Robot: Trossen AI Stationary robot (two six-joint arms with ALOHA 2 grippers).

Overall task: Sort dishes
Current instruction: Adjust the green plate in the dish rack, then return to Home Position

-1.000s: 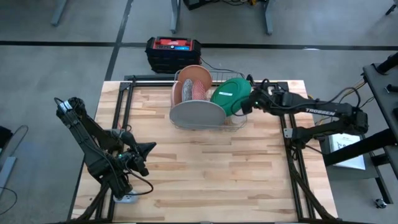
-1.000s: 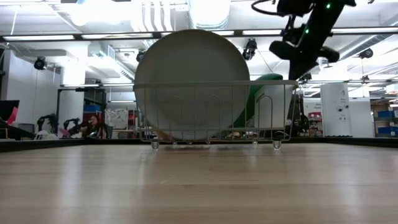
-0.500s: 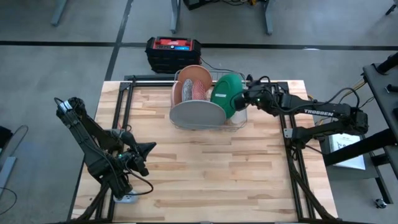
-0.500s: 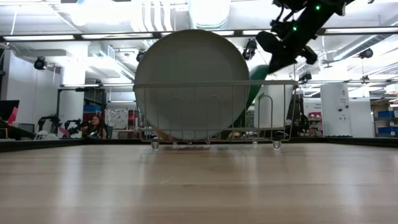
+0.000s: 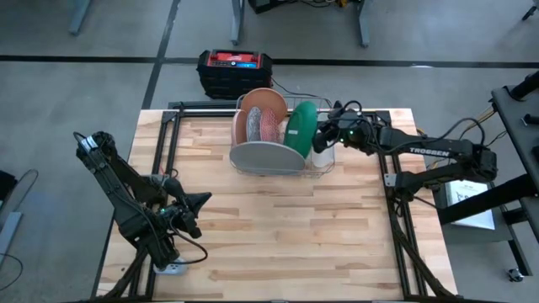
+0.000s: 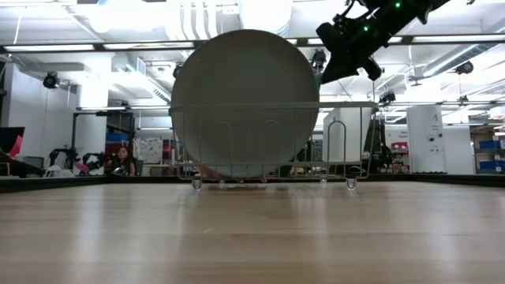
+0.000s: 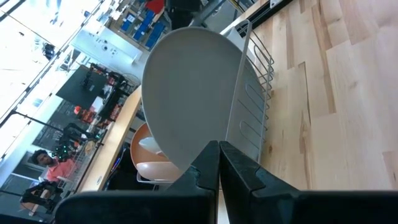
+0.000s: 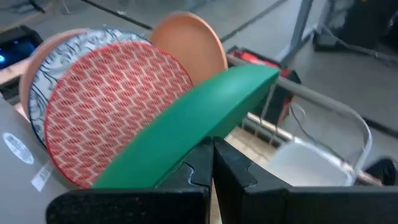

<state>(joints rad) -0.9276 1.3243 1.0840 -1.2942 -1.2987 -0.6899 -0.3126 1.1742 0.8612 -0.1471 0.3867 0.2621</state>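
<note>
A silver wire rack [image 5: 323, 166] stands at the table's far middle. A large pale grey plate [image 5: 268, 156] stands upright at its near side. Behind it stand pink plates [image 5: 261, 105], a black-and-white patterned one [image 8: 43, 74] and a red-and-white one [image 8: 118, 99]. The dark green plate [image 5: 300, 130] stands nearly on edge at the rack's right part, with my shut right gripper [image 5: 322, 136] against it. In the low view the grey plate [image 6: 245, 102] hides it. My left gripper [image 5: 202, 200] waits shut over the table's near left. My right gripper pushes against the green plate with its two shut fingers, on the plate's upper right side. It comes from the table's right, slanting a little downward. The plate stands tilted on edge beside the red-and-white plate; its lower part goes down into the rack, hidden there.
A white plastic tub [image 8: 311, 163] sits in the rack's right end, under my right gripper. A black box with a red top [image 5: 234, 71] lies on the floor beyond the table's far edge. Bare wood stretches from the rack to the near edge.
My right gripper has moved a little toward the table's left and upward, and its wrist has turned. The green plate has tipped from leaning wide open over the rack's right end to standing nearly on edge beside the red-and-white plate. The gripper has stayed shut.
</note>
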